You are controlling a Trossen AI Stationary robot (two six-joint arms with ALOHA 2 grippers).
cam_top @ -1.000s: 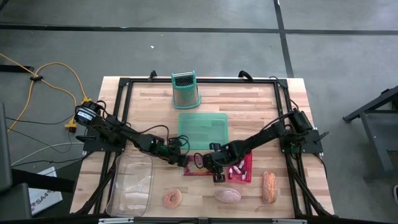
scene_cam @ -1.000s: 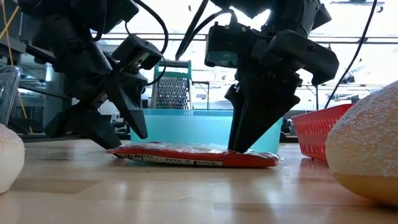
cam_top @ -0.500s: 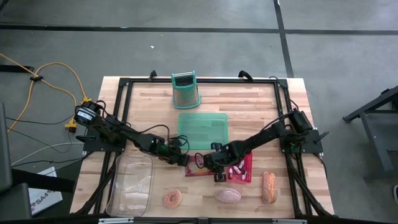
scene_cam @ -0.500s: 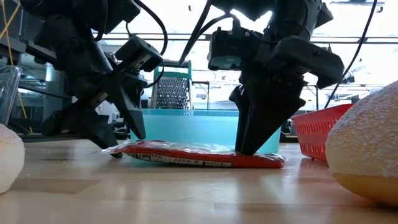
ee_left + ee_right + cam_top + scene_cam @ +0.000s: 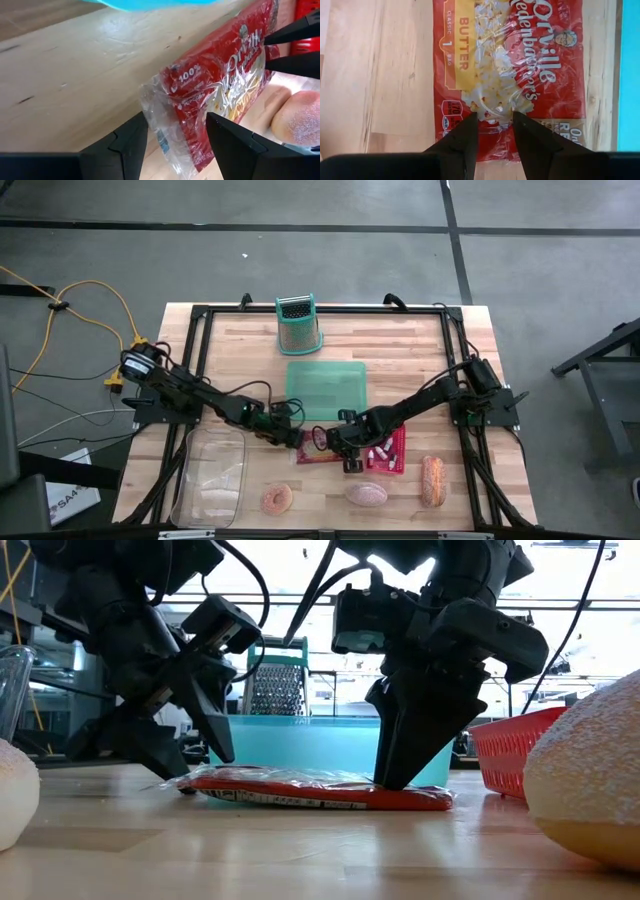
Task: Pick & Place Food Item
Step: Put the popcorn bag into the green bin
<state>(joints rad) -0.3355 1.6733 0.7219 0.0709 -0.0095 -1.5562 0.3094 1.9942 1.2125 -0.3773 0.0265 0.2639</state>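
A flat red popcorn packet (image 5: pixel 322 447) lies on the desk (image 5: pixel 400 340) just in front of the teal tray (image 5: pixel 327 389). The right tool (image 5: pixel 395 780) rests, part open, on its crinkly, slippery film toward the right end; the left tool (image 5: pixel 172 142) straddles one end, fingers apart. Light and floppy, it likely sags unless held at the edges. The red basket (image 5: pixel 390 450) sits just beside it; a doughnut (image 5: pixel 276 500) lies nearby.
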